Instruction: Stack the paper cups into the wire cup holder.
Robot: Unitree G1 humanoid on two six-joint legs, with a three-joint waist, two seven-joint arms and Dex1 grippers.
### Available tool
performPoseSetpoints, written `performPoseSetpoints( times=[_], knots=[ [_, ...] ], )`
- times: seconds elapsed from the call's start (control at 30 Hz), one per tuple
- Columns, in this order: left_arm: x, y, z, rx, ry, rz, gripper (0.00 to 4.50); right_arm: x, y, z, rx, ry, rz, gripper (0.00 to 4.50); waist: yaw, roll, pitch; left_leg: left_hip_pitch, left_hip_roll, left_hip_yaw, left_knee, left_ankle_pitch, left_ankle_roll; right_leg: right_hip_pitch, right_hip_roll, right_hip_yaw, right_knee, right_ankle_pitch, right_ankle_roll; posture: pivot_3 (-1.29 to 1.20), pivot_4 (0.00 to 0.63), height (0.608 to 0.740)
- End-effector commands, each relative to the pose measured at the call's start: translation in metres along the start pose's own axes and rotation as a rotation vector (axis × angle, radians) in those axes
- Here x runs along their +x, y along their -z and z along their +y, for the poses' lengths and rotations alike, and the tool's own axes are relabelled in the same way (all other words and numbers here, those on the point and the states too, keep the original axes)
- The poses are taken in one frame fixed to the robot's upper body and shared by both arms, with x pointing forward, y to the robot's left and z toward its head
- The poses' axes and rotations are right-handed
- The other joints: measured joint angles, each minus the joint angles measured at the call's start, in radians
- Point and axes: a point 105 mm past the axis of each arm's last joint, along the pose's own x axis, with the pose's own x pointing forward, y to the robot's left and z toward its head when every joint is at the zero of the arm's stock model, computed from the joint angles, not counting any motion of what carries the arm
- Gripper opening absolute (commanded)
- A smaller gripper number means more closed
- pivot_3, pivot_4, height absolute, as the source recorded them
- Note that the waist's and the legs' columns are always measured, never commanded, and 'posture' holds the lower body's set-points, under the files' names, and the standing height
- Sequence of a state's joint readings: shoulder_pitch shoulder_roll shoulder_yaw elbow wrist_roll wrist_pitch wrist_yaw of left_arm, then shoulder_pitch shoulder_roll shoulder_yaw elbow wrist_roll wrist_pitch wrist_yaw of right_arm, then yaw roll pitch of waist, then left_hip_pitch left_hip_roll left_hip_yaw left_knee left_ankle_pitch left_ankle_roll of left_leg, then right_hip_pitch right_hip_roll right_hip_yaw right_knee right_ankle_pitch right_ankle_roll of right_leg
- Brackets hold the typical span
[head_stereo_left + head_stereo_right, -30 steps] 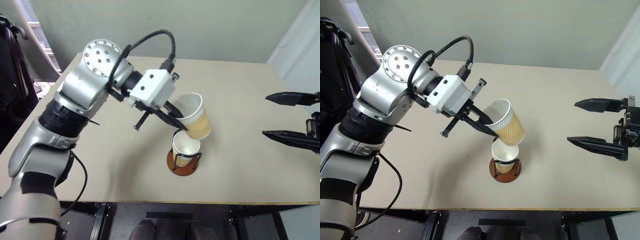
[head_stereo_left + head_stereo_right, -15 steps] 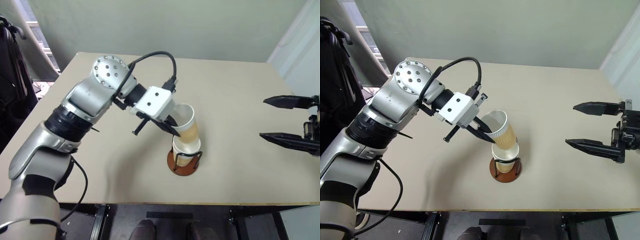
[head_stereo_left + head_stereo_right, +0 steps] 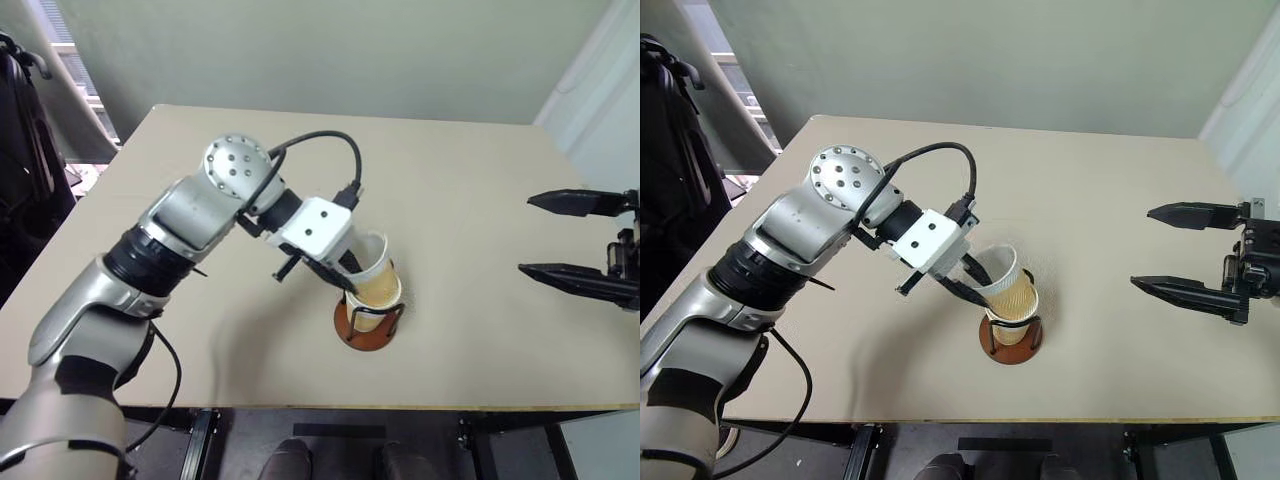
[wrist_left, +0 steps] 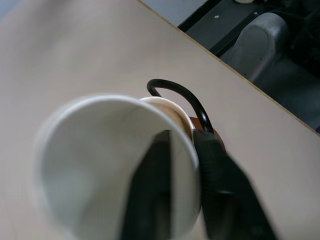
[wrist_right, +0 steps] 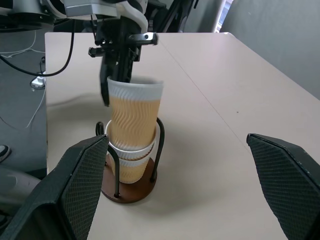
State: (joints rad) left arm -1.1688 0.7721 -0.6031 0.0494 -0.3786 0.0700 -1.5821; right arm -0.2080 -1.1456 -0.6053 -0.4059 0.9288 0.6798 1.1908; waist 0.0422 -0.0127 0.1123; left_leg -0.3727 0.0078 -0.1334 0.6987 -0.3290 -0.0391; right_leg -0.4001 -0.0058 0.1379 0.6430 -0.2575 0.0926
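Observation:
The wire cup holder (image 3: pixel 362 332) stands near the table's front edge, its reddish-brown base and black wire loops (image 4: pixel 175 92) around a paper cup (image 5: pixel 131 162). A second paper cup (image 3: pixel 378 285) sits nested in that one, leaning slightly, its white rim (image 3: pixel 1002 262) above the wires. My left gripper (image 3: pixel 345 278) is at this upper cup's rim, one finger inside and one finger (image 4: pixel 215 185) outside, slightly open with a thin gap to the wall. My right gripper (image 3: pixel 1141 248) hangs wide open and empty at the right, well clear of the holder.
The tan table (image 3: pixel 470 180) stretches back and to both sides of the holder. Its front edge (image 3: pixel 420 407) lies just below the holder. A black object (image 3: pixel 20 150) stands off the table's left side, and a cable (image 3: pixel 330 140) loops over my left wrist.
My left gripper has come down with the upper cup, which went from tilted above the holder to nested in the lower cup. Its fingers have loosened on the rim. The right gripper stayed put.

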Motion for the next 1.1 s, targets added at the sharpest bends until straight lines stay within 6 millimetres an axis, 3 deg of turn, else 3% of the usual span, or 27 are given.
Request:
performPoseSetpoints(
  times=[0.03, 0.23, 0.67, 0.93, 1.1],
  knots=[
    [-0.005, -0.008, -0.001, 0.037, 0.012, 0.011, 2.17, -0.001, -0.007, 0.0, -0.043, 0.005, -0.009, 4.5, 0.001, 0.0, 0.0, 0.0, 0.0, 0.0, 0.0, 0.0, 0.0, 0.0, 0.0, 0.0, 0.0, 0.0, 0.0, 0.0, 0.15, 0.74],
    [-0.008, -0.005, 0.004, 0.053, -0.021, 0.038, 4.25, 0.0, -0.006, -0.001, -0.043, 0.002, -0.009, 4.5, 0.0, 0.0, 0.0, 0.0, 0.0, 0.0, 0.0, 0.0, 0.0, 0.0, 0.0, 0.0, 0.0, 0.0, 0.0, 0.0, 0.15, 0.74],
    [-0.002, -0.008, 0.004, 0.053, -0.047, -0.006, 4.25, 0.004, -0.003, -0.005, -0.05, -0.009, -0.01, 4.5, 0.001, 0.0, 0.0, 0.0, -0.001, 0.0, 0.0, 0.0, 0.0, 0.0, -0.001, 0.0, 0.0, 0.0, 0.0, 0.0, 0.15, 0.74],
    [-0.001, -0.027, 0.012, 0.087, -0.067, -0.125, 4.25, 0.004, -0.001, -0.005, -0.049, -0.003, -0.004, 4.5, 0.0, 0.0, 0.0, 0.0, -0.001, 0.0, 0.0, 0.0, 0.0, 0.0, 0.0, 0.0, 0.0, 0.0, 0.0, 0.0, 0.15, 0.74],
    [-0.01, -0.015, 0.015, 0.071, -0.114, -0.062, 4.25, 0.005, 0.0, -0.005, -0.048, -0.002, -0.007, 4.5, 0.001, 0.0, 0.0, 0.0, -0.001, 0.0, 0.0, 0.0, 0.0, 0.0, 0.0, 0.0, 0.0, 0.0, 0.001, 0.0, 0.15, 0.74]
  ],
)
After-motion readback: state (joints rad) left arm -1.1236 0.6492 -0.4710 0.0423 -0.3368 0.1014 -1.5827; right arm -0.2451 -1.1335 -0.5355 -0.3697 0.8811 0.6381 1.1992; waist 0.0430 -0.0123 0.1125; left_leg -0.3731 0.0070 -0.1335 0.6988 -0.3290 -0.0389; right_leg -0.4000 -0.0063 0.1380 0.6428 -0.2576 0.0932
